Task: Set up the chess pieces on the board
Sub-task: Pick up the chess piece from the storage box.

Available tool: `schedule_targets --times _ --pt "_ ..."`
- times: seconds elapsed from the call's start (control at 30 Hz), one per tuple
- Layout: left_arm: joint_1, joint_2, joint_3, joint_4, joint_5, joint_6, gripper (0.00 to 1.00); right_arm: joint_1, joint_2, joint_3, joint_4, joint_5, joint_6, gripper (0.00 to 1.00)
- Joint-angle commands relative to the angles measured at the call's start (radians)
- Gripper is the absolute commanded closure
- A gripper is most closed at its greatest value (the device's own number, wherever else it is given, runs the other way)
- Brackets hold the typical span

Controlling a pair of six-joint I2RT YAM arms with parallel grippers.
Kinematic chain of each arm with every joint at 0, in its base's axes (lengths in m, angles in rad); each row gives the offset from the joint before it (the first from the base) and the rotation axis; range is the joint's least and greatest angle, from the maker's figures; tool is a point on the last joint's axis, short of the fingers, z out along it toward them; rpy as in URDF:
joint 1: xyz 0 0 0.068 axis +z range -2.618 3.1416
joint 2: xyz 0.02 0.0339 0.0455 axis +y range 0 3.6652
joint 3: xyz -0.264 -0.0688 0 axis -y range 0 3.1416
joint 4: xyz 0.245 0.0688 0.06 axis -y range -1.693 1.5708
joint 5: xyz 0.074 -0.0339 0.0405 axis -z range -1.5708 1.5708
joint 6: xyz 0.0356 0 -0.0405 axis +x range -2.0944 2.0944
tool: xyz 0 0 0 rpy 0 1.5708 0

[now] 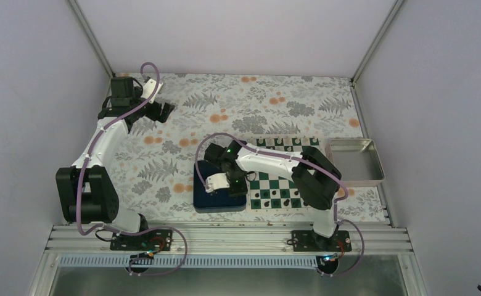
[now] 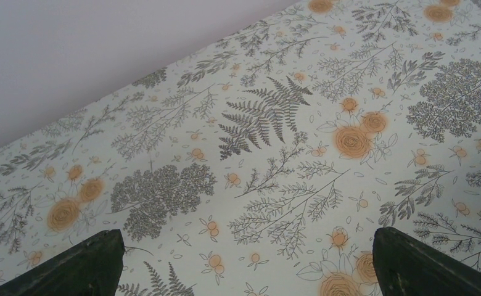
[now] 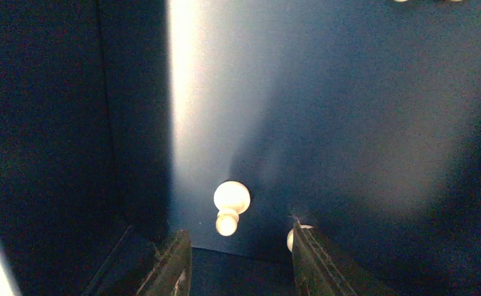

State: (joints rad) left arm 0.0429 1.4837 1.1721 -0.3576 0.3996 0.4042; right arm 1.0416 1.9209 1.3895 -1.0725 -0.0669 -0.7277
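The green and white board [image 1: 274, 184] lies at the right, partly under my right arm, with small black pieces on its near rows. My right gripper [image 1: 216, 182] hangs over the dark blue tray [image 1: 208, 202] left of the board. In the right wrist view it is open [image 3: 241, 256], low inside the tray. A white pawn [image 3: 230, 206] lies on the tray floor just ahead, between the fingers. A second white piece [image 3: 290, 237] peeks out beside the right finger [image 3: 312, 259]. My left gripper [image 1: 158, 110] is open and empty at the far left, over the cloth [image 2: 244, 185].
A shiny metal tray [image 1: 356, 161] stands right of the board. White enclosure walls close in the floral tablecloth [image 1: 226, 105] on three sides. The blue tray's wall [image 3: 133, 123] rises close on the left of my right gripper.
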Motion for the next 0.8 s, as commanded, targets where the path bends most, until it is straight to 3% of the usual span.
schedule_targets --times 0.0,0.33,0.43,0.57,0.77 --pt "0.002 -0.002 0.016 0.006 0.023 0.005 0.00 0.012 0.019 -0.019 0.020 -0.023 0.012 0.56" --pt "0.002 0.003 0.012 0.006 0.019 0.007 0.00 0.011 0.042 -0.027 0.047 -0.028 0.005 0.59" --pt "0.001 0.001 0.011 0.008 0.018 0.007 0.00 0.011 0.048 -0.029 0.052 -0.034 0.004 0.68" --pt "0.002 0.001 0.012 0.008 0.018 0.007 0.00 0.011 0.042 -0.034 0.071 -0.026 0.008 0.92" --pt "0.002 -0.003 0.011 0.009 0.018 0.007 0.00 -0.004 -0.018 0.004 0.037 0.000 0.020 0.96"
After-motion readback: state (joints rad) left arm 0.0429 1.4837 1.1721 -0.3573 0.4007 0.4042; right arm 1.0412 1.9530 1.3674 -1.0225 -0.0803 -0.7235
